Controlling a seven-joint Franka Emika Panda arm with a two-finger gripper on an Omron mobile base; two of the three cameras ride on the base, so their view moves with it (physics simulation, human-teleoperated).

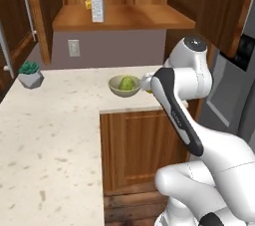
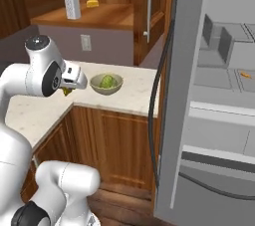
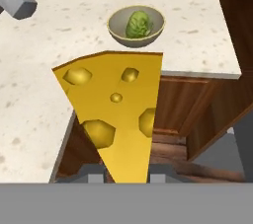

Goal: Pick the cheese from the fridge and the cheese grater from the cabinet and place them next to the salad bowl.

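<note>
The cheese (image 3: 118,114), a golden-yellow wedge with holes, is clamped between the fingers of my gripper (image 3: 127,173), which is shut on it. It hangs above the counter's inner corner, just short of the salad bowl (image 3: 136,26), a beige bowl with a green ball in it. From the base, a bit of cheese (image 2: 66,90) shows under my hand, left of the salad bowl (image 2: 106,83). The cheese grater (image 1: 97,6) stands upright on the shelf of the open cabinet (image 1: 124,18). The fridge (image 2: 219,95) stands open on the right.
A paler yellow wedge (image 2: 92,3) lies beside the grater. A small potted plant (image 1: 30,74) sits at the counter's far left. The L-shaped speckled counter (image 1: 50,135) spreads left of the bowl. The fridge door (image 2: 174,95) juts out near the counter's right end.
</note>
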